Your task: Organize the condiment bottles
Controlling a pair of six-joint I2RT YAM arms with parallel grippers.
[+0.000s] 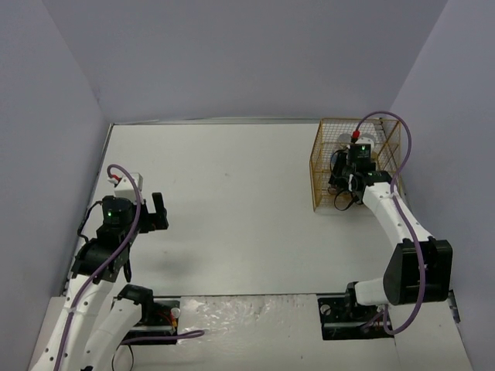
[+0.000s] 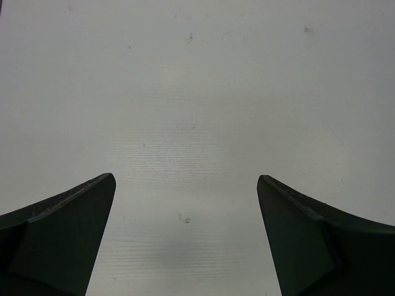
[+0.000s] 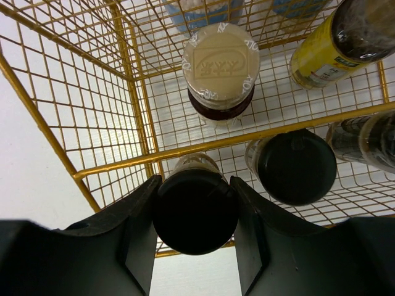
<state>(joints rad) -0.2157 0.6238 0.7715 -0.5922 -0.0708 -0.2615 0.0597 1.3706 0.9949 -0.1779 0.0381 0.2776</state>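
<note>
In the right wrist view my right gripper [image 3: 195, 217] is shut on the black lid of a short dark jar [image 3: 195, 209], at the near left corner of the gold wire basket [image 3: 247, 137]. Whether the jar rests on the basket floor is hidden. Beside it stands another black-lidded jar [image 3: 296, 166]. Further in are a wider jar with a pale sealed lid [image 3: 221, 61] and a slim yellow bottle [image 3: 327, 55]. From above, the right gripper [image 1: 346, 184] reaches into the basket [image 1: 317, 166]. My left gripper [image 2: 185, 179] is open over bare table, far left [image 1: 158, 212].
The basket stands at the back right, close to the right wall. A further jar [image 3: 370, 142] lies at the basket's right edge and a blue-labelled container [image 3: 203, 9] at its far side. White table [image 1: 232, 209] stretches between the two arms.
</note>
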